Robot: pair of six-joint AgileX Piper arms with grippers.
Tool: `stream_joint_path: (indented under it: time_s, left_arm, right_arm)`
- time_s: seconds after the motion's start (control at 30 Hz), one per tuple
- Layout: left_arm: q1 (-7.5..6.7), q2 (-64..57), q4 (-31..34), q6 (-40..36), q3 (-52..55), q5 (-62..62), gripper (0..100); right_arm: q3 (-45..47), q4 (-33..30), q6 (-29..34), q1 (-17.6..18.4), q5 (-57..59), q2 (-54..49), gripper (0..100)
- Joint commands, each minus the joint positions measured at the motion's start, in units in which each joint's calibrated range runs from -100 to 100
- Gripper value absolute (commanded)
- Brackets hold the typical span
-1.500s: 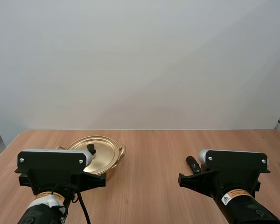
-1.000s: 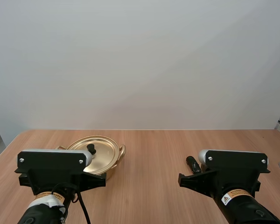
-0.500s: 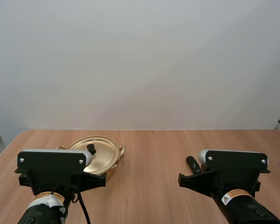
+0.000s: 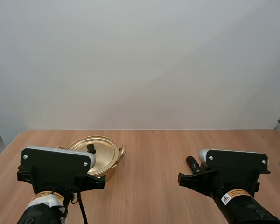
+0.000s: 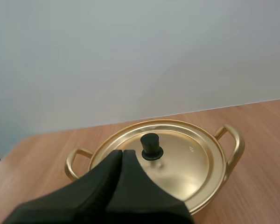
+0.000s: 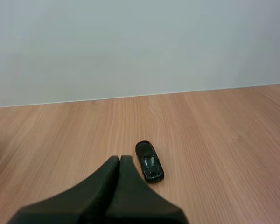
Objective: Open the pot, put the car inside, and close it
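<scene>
A gold pot point(image 4: 113, 161) with two loop handles stands on the wooden table, its gold lid point(image 5: 186, 151) on and a black knob point(image 5: 150, 146) at the lid's centre. My left gripper point(image 5: 121, 154) is shut as one dark wedge, its tip just short of the knob and a little to its side. A small black toy car point(image 6: 149, 161) lies on the table point(image 6: 214, 140), also seen as a dark shape point(image 4: 193, 164) ahead of the right arm. My right gripper point(image 6: 119, 161) is shut on nothing, its tip close beside the car.
The wooden table point(image 4: 154, 158) stretches between pot and car and back to a plain pale wall. Both arms' black wrist blocks sit at the near edge in the high view.
The left arm's wrist block has shifted slightly up and to the right in the high view. The pot, the car and the right arm have not moved.
</scene>
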Motion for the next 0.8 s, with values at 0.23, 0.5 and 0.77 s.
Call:
stream_joint_path:
  time_s: [0.23, 0.5, 0.77]
  left_arm:
    - [0.02, 0.0, -0.56, 1.22, -9.14, 0.28, 0]
    - [0.02, 0.0, -2.11, 3.53, -18.47, 7.93, 0]
    - [0.19, 0.0, -5.57, -0.21, -23.32, 23.8, 0]
  right_arm:
    - [0.0, -32.64, -0.61, -0.02, -12.94, 0.0, 0]
    - [-8.74, -32.64, 0.52, -0.02, -10.13, 0.0, 0]
    - [-24.94, -6.14, 1.41, -0.15, 13.66, 0.0, 0]
